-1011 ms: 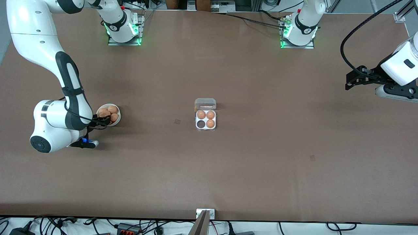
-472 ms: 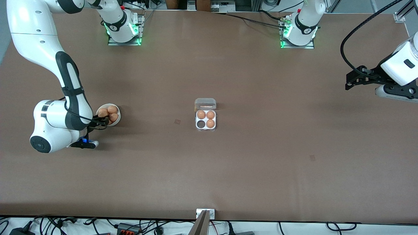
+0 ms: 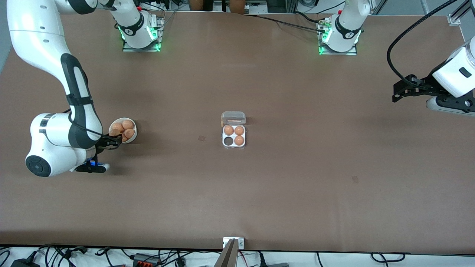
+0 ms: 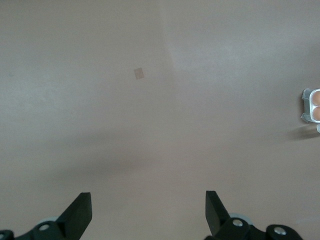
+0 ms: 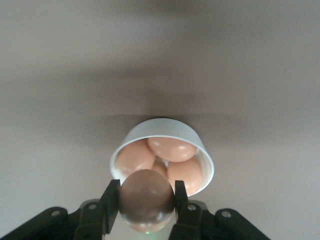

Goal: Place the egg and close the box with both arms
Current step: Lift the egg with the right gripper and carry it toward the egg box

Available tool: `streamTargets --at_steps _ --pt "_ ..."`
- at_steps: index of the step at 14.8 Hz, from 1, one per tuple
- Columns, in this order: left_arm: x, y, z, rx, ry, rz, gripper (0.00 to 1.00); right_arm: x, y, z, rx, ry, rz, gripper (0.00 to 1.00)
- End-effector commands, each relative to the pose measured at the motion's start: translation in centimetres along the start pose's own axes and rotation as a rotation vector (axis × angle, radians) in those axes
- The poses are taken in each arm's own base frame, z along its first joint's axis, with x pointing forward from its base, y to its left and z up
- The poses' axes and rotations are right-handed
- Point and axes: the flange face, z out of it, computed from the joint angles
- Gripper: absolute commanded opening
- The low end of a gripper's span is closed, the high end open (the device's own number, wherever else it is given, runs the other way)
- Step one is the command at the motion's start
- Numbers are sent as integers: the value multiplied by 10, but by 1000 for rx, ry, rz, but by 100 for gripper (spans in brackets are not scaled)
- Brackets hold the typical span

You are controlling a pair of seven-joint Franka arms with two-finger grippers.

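The table [image 3: 297,193] fills nearly the whole frame. At its centre sits the box [image 3: 233,141], lid [image 3: 233,118] thrown back. Three cells hold eggs and the lower-left cell [image 3: 228,141] is bare, so one egg remains to be placed and the lid remains to be closed.

The right arm [image 3: 55,74] sweeps down the left edge of the frame from its base at upper left, elbow bent, wrist turned toward the white bowl [image 3: 133,127] at middle left. The left arm [image 3: 454,76] waits at the right edge, well apart from the box.

The left gripper [image 4: 148,212] hangs over bare table, jaws wide with nothing between them. The right gripper [image 5: 146,202] hangs over the bowl's rim, pinched on the egg [image 5: 146,198], lifted just clear of the eggs left in the bowl.
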Motion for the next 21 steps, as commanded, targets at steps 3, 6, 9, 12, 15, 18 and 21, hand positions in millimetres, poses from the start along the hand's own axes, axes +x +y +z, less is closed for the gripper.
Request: streamTargets --at_steps 3,6,9,12,15,18,21 --pt "-2 1 -6 15 7 -11 100 -42 -54 -77 -19 180 -148 26" --pt "-2 1 -6 16 7 -11 100 -69 -83 -93 -24 309 -306 25" --pt "-2 1 -6 15 7 -11 100 -93 -129 -98 -43 447 -501 25" --pt "-2 1 -6 15 7 -11 100 -107 -184 -95 -19 603 -687 25" --pt "-2 1 -6 14 6 -11 100 -108 -215 -78 54 723 -810 25" --pt "-2 1 -6 15 7 -11 100 -114 -233 -64 129 781 -877 25" --pt "-2 1 -6 15 7 -11 100 -114 -232 -64 208 815 -949 24"
